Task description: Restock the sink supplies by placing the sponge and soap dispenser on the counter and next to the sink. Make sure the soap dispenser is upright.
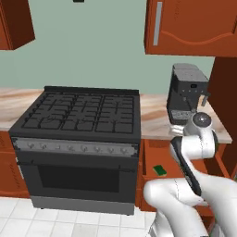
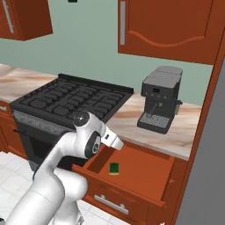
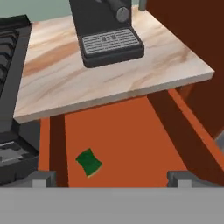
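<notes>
The sponge (image 3: 89, 162), green on top with a yellow edge, lies flat on the floor of an open drawer (image 3: 131, 131) under the counter (image 3: 65, 83). The same sponge (image 2: 114, 168) sits near the drawer's front left corner; in the left base view the sponge (image 1: 159, 170) shows beside the arm. My gripper (image 3: 111, 180) hangs above the drawer's front, open, fingertips (image 3: 43, 177) wide apart with nothing between them; the sponge is just ahead and left of centre. The soap dispenser and the sink are out of view.
A dark coffee machine (image 2: 160, 99) stands on the counter (image 2: 132, 118) right above the drawer (image 2: 140, 171). A black gas stove (image 1: 78, 115) is to the left. A tall reddish-brown cabinet side (image 2: 206, 132) bounds the right; wall cabinets (image 1: 190, 28) hang overhead.
</notes>
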